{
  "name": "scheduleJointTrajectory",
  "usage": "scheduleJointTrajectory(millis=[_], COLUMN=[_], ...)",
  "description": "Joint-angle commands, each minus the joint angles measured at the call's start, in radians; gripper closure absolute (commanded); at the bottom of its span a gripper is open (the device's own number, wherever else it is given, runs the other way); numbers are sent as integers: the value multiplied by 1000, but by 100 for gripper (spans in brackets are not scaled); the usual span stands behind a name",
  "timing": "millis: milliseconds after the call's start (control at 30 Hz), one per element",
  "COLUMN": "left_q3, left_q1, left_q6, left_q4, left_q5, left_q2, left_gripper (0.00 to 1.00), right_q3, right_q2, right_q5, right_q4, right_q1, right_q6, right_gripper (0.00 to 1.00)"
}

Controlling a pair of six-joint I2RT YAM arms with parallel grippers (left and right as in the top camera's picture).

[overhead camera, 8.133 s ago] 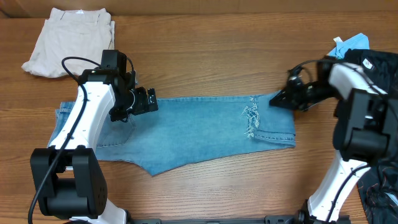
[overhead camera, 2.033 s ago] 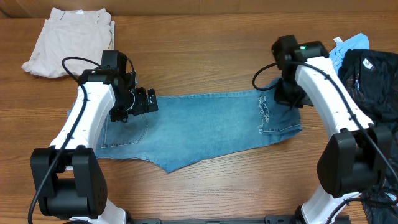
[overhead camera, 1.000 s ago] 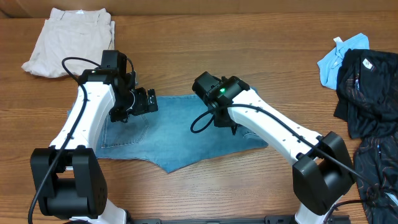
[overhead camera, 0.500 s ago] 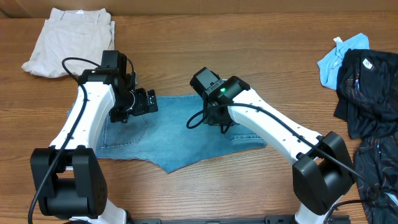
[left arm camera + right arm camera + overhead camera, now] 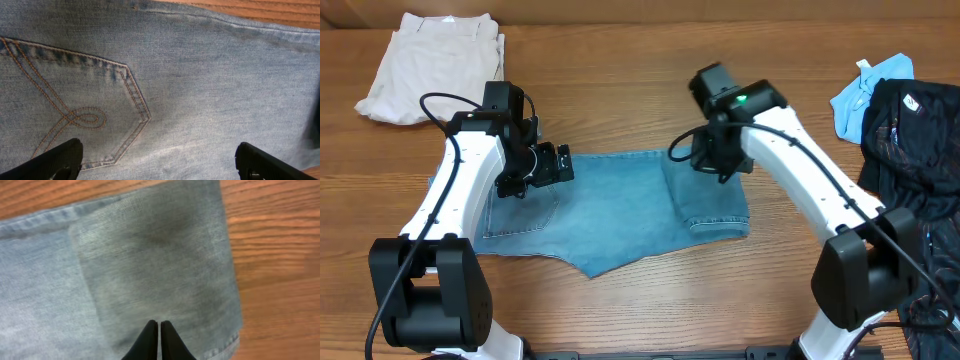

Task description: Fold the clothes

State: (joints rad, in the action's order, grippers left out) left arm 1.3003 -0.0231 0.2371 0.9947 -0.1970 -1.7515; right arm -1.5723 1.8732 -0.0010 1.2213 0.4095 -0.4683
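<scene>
The jeans (image 5: 610, 205) lie flat across the middle of the table (image 5: 650, 80). Their far edge runs straight and their near edge dips to a point towards the arm bases. At their right end the leg is doubled back over itself, and this folded flap (image 5: 155, 255) shows a greyer, paler face. Its fold line forms the jeans' right edge, and its inner edge, also a plain fold, lies across the denim further in. Bare wood borders the jeans on every side, with the widest stretch beyond the far edge and another open strip past the fold on the right. The cream trousers (image 5: 435, 65) sit well beyond the jeans' far left corner. The black garments (image 5: 910, 140) and the small blue cloth (image 5: 870, 90) lie well off to the right of the jeans, apart from them. The left gripper (image 5: 159, 162) is over the jeans' waist end beside a stitched back pocket (image 5: 65, 105). Its fingers are spread wide with nothing between them, and they are held clear above the denim. The right gripper (image 5: 159, 340) is over the folded flap near the jeans' far edge. Its fingertips are pressed together and no cloth is pinched between them. The table is brown wood grain, evenly lit.
</scene>
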Motion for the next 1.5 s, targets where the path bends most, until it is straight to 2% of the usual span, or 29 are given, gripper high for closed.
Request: scheduleJointTrajectory(millis=[0, 267, 333, 467, 667, 733, 1167, 1467], left_q3=[-6, -6, -6, -6, -6, -6, -6, -6], left_q1=[-3, -3, -3, -3, -3, -3, -3, -3], left_q6=[3, 3, 3, 3, 3, 3, 3, 2], left_q4=[-2, -2, -1, -1, -1, -1, 0, 16], left_q5=[1, 1, 1, 1, 2, 2, 1, 2], left_q2=[6, 6, 6, 6, 6, 6, 6, 6], left_gripper=[0, 0, 0, 0, 0, 0, 0, 0], right_q3=[121, 417, 442, 409, 224, 199, 224, 224], right_q2=[-14, -14, -14, -25, -51, -51, 37, 173], right_q5=[-137, -388, -401, -397, -402, -406, -526, -523], right_q4=[-61, -310, -323, -299, -245, -277, -537, -596], right_q1=[-5, -5, -5, -17, -41, -43, -45, -73], right_q6=[77, 121, 112, 95, 97, 99, 102, 108], right_gripper=[94, 96, 96, 96, 96, 95, 94, 94])
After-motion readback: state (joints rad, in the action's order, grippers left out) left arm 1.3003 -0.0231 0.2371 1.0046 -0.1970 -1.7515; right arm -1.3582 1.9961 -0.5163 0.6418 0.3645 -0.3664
